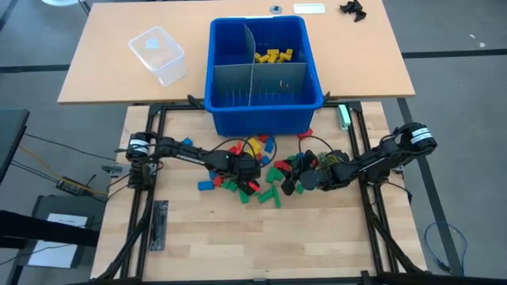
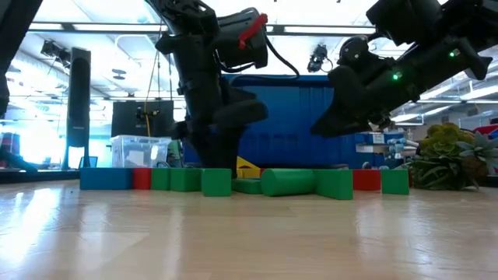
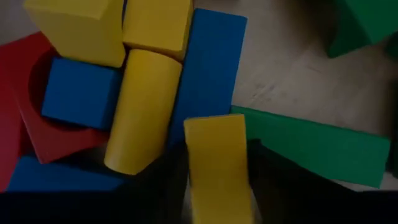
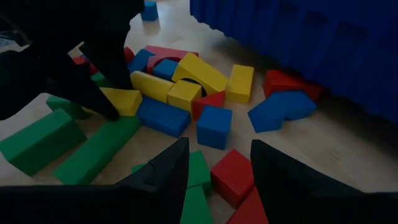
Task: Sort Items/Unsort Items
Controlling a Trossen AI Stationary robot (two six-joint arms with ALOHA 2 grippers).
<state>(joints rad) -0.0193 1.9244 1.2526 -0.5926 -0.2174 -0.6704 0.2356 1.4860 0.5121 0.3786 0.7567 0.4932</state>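
Many red, yellow, green and blue toy blocks (image 1: 257,170) lie in a pile on the near wooden table, in front of the blue bin (image 1: 264,115). My left gripper (image 1: 250,172) reaches down into the pile and is shut on a yellow block (image 3: 216,155), which lies next to a long blue block (image 3: 208,74) and a long green block (image 3: 317,146). My right gripper (image 4: 214,171) hangs open to the right of the pile, raised above a red block (image 4: 233,177), and holds nothing. Several yellow blocks (image 1: 273,55) lie in the bin's far right compartment. My left gripper pinches the yellow block by its two long sides (image 3: 193,171) between its two fingers. The fingers come steeply from above and lie along the block's sides at its near end. The block lies low among the other blocks; whether it is off the table I cannot tell.
Grey dividers (image 1: 261,79) split the bin into compartments. A clear plastic container (image 1: 158,54) stands on the far table, left of the bin. Loose blocks crowd the space between the two grippers; bare wood lies toward the near edge (image 1: 261,245).
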